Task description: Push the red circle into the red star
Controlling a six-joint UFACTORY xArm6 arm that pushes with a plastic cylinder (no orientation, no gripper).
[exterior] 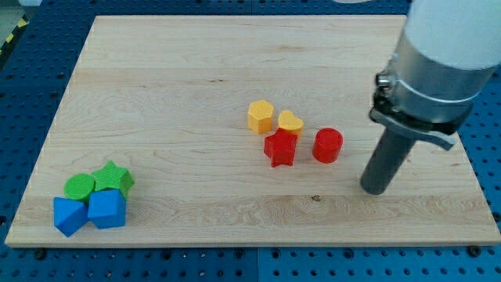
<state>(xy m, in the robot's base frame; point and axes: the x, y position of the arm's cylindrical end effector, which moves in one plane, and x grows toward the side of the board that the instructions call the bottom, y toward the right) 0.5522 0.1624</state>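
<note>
The red circle (328,146) lies right of the board's middle. The red star (280,148) sits just to its left with a small gap between them. My tip (375,189) rests on the board to the lower right of the red circle, a short way off and touching no block. The dark rod rises from it to the grey arm at the view's top right.
A yellow hexagon (261,116) and a yellow heart (290,123) sit just above the red star. At the lower left a green circle (79,186), a green star (114,178) and two blue blocks (69,215) (106,209) cluster near the wooden board's edge (31,235).
</note>
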